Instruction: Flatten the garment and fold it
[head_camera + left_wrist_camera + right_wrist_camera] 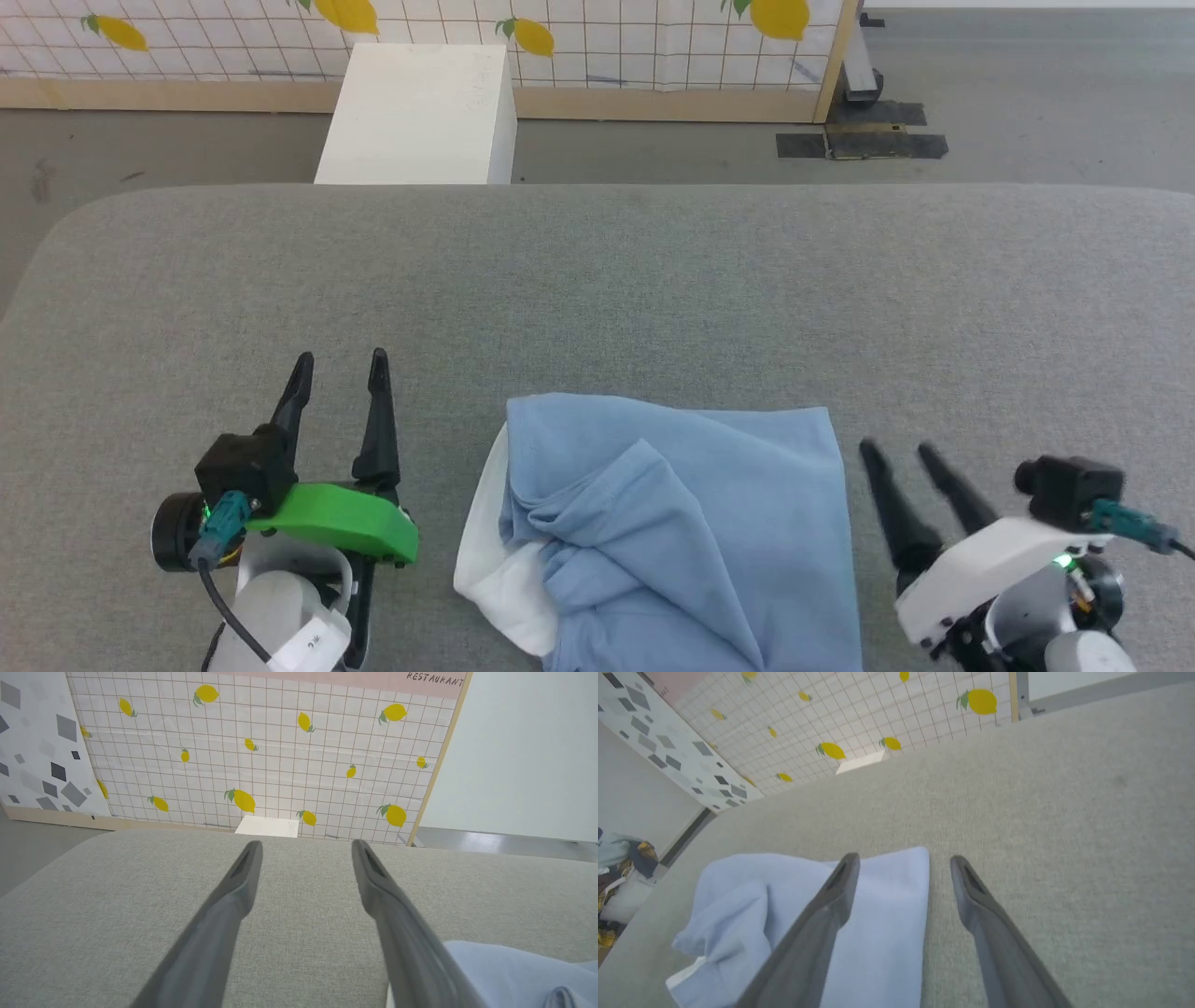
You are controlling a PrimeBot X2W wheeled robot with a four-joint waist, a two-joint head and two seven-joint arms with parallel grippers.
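Garment: the light blue garment lies bunched in a rough square at the near middle of my grey desk, with white fabric peeking out on its left.
Left pincer: my left pincer is spread wide and empty, apart from the cloth.
Right pincer: my right pincer is released, holding nothing, just beside the garment's right edge.

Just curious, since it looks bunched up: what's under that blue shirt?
The garment lies on the grey cushioned surface. A white strip of fabric pokes out from beneath its left edge. Anything else under the folded layers is covered.
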